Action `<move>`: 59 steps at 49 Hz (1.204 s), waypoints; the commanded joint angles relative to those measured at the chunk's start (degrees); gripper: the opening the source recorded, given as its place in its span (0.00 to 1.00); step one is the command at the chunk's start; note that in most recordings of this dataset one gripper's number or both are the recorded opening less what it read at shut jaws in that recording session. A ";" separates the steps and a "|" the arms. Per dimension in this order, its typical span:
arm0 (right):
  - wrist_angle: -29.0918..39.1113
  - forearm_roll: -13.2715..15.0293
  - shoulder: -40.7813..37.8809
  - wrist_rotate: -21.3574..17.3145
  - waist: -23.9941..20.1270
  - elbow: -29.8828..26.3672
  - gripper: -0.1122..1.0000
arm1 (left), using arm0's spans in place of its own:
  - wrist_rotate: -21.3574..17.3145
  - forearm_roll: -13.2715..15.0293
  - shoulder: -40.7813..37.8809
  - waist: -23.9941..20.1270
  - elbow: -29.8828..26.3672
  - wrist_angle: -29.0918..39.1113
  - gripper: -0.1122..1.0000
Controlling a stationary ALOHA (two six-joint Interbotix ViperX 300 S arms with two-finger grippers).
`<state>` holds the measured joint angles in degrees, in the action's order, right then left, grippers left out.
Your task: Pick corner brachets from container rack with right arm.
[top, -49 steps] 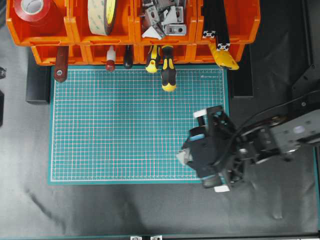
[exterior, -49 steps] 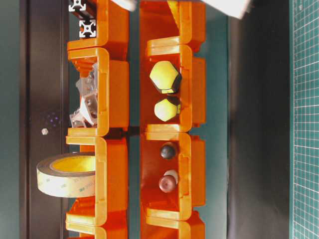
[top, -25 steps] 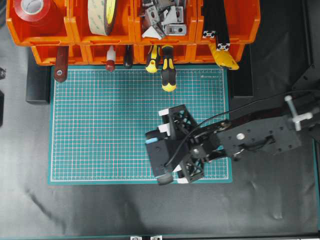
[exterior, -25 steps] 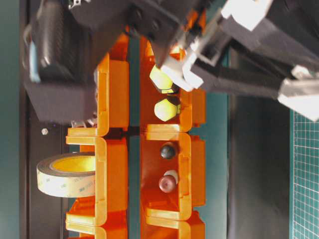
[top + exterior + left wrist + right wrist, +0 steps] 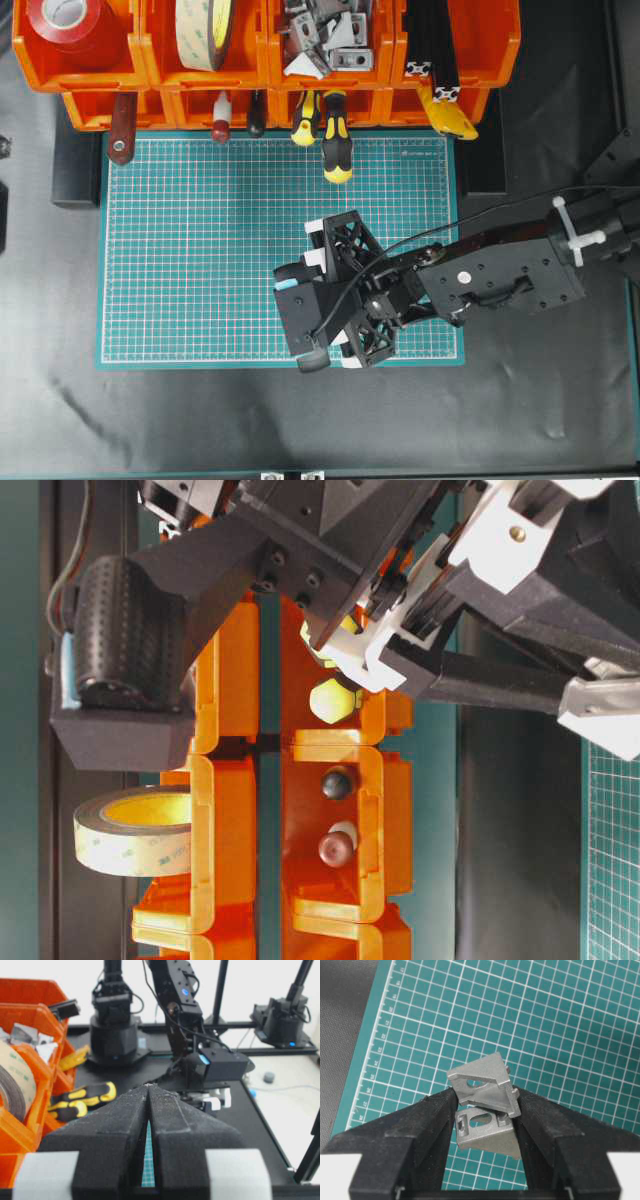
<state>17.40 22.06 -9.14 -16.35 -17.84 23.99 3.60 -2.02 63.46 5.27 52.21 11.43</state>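
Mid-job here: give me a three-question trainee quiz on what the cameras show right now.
1. True or false: the right gripper holds two brackets.
2. Over what does the right gripper hover? A) the orange rack B) the green mat C) the black cloth
3. How do the left gripper's jaws stand?

Key: 1. True: two brackets are pinched between its fingers. 2. B. 3. Shut, with nothing between them.
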 commanded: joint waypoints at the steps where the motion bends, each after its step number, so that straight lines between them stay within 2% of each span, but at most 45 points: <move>1: -0.09 0.09 0.88 0.00 0.09 -1.58 0.42 | 0.09 -0.18 -0.44 0.09 -1.67 -0.53 0.10; 13: -0.09 -0.09 0.79 -0.09 0.18 -1.67 0.43 | 0.09 -0.18 -0.44 0.18 -1.67 -0.53 0.10; 15: -0.18 -0.09 0.79 -0.09 0.18 -1.67 0.48 | 0.09 -0.18 -0.44 0.18 -1.67 -0.53 0.10; 21: 0.09 -0.18 0.70 -0.09 0.18 -2.20 0.76 | 0.09 -0.18 -0.44 0.18 -1.67 -0.53 0.10; 24: 0.09 -0.18 0.62 -0.09 0.18 -2.55 0.83 | 0.09 -0.26 -0.44 0.18 -1.58 -0.62 0.10; 41: 0.26 -0.26 0.97 -0.18 -0.26 -3.25 0.81 | 0.09 -0.18 -0.44 0.53 -1.67 -0.62 0.10; 59: 3.16 -0.26 8.09 -3.34 -3.43 -3.25 0.81 | 0.26 -0.18 -0.70 0.62 -1.58 -0.53 0.10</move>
<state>19.16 21.88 -4.57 -19.60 -20.21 22.15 3.60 -2.02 63.46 5.63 52.21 11.43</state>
